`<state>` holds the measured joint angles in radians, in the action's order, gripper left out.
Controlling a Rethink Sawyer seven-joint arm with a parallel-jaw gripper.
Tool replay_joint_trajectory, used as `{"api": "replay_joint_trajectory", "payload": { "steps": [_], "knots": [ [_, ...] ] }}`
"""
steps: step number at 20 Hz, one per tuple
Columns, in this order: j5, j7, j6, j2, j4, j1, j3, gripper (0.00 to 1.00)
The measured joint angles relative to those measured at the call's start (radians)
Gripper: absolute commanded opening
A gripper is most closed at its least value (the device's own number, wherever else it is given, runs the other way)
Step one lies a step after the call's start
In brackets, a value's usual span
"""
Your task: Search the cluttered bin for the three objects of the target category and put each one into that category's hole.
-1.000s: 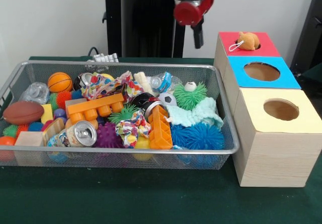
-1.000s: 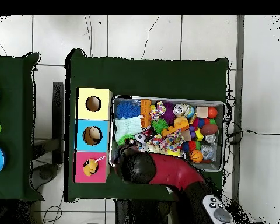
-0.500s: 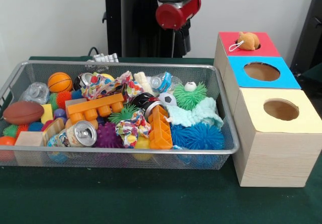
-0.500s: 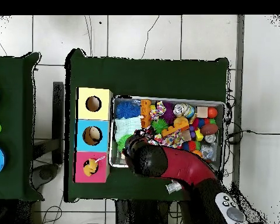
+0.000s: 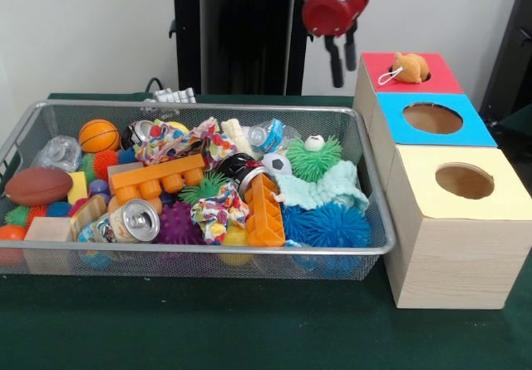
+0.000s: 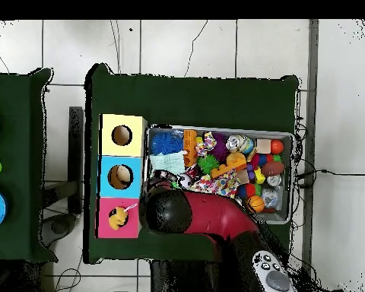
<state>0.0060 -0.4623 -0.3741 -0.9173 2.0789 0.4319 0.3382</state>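
A wire-mesh metal bin (image 5: 199,258) (image 6: 286,217) sits on the green cloth, heaped with mixed toys and cans. Just beside it stands a row of three wooden boxes, each with a round hole in a coloured top: yellow (image 5: 464,181) (image 6: 122,136), blue (image 5: 432,118) (image 6: 120,176) and red (image 5: 416,76) (image 6: 119,218). A small orange plush toy (image 5: 408,66) (image 6: 117,220) with a white loop lies on the red top, resting across its hole.

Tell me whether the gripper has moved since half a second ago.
Yes. In the front view the gripper has swung sideways toward the red-topped box, and now hangs just beside it, above the bin's far corner.
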Motion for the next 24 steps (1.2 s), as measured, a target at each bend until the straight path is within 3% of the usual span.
{"api": "replay_joint_trajectory", "payload": {
  "steps": [5,6,9,15,24],
  "knots": [
    [0.085,-0.024,0.000,-0.061,0.052,-0.054,-0.002,1.00],
    [0.122,-0.053,0.000,-0.095,0.087,-0.085,-0.006,0.00],
    [0.129,-0.063,0.000,-0.104,0.094,-0.098,-0.013,0.00],
    [0.132,-0.140,-0.020,-0.153,0.126,-0.197,-0.068,0.00],
    [0.161,-0.158,-0.004,-0.152,0.175,-0.202,-0.069,0.00]
  ]
}}
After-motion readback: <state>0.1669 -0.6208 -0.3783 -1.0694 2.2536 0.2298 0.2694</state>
